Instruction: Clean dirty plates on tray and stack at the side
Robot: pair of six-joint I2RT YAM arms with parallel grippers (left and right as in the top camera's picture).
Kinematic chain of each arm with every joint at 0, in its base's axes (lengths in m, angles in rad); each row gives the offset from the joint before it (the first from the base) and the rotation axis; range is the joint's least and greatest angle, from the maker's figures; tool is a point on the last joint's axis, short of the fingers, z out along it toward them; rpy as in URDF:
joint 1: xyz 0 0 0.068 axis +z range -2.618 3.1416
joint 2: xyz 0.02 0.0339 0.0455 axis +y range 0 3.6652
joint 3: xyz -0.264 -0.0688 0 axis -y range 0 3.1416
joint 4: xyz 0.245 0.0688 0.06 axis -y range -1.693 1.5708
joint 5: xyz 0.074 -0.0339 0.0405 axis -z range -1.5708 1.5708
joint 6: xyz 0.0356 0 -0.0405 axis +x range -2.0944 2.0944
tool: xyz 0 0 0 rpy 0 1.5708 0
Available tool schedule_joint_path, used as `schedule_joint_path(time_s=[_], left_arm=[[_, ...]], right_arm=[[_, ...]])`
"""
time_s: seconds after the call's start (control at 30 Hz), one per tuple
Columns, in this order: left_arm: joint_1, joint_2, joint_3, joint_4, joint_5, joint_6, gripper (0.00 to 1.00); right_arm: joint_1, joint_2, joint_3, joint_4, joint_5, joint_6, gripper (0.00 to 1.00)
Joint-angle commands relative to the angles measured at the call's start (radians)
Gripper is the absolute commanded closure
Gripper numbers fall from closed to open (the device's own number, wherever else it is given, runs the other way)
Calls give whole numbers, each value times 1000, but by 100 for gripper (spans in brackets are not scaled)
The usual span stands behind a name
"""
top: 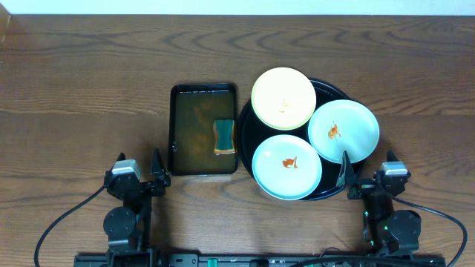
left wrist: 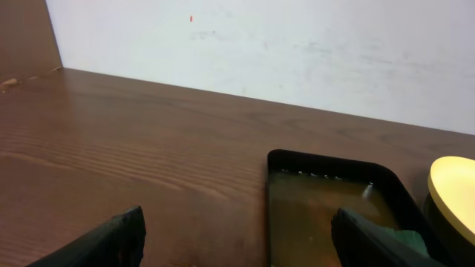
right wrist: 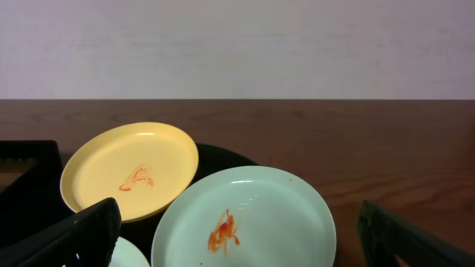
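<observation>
Currently, yellow plate (top: pixel 283 98) at eleven o'clock of the tray (top: pixel 247 130), mint plates (top: pixel 344 131) at three and seven, each smeared orange, left gripper (top: pixel 138 167) and right gripper (top: pixel 366 169) both spread wide, empty

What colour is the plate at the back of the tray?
The back plate is pale yellow with a faint orange smear; the right wrist view shows it best.

Black tray (top: pixel 247 135) on the brown surface (top: pixel 74 89) carries three: yellow plate (top: pixel 283 96) at the back, right mint plate (top: pixel 344 132) and front mint plate (top: pixel 287 167), both smeared orange. Just left, a basin (top: pixel 173 130) of brown water holds a sponge (top: pixel 224 136).
</observation>
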Motion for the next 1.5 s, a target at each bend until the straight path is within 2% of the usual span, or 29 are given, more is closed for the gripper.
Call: schedule_joint_path(time_s=[0.0,0.23,0.4,0.67,0.93,1.13,1.3,1.47], left_arm=[[5,1,-10,-45,-8,17,19],[5,1,-10,-44,-5,0,19],[5,15,-1,-47,-5,-69,19],[5,222,124,-73,31,-74,19],[5,618,388,-161,144,-73,19],[5,911,650,-371,250,-74,19],[2,1087,818,-591,259,-73,19],[2,1146,854,-646,260,-74,19]], right_arm=[[15,-5,-1,-2,14,-8,1],[15,-5,-1,-3,13,20,1],[15,0,0,-3,10,32,1],[15,130,79,-90,-14,145,1],[15,445,314,-226,-80,145,1],[15,768,562,-426,-230,164,1],[15,1012,726,-607,-305,183,1],[15,1153,768,-625,-382,194,1]])
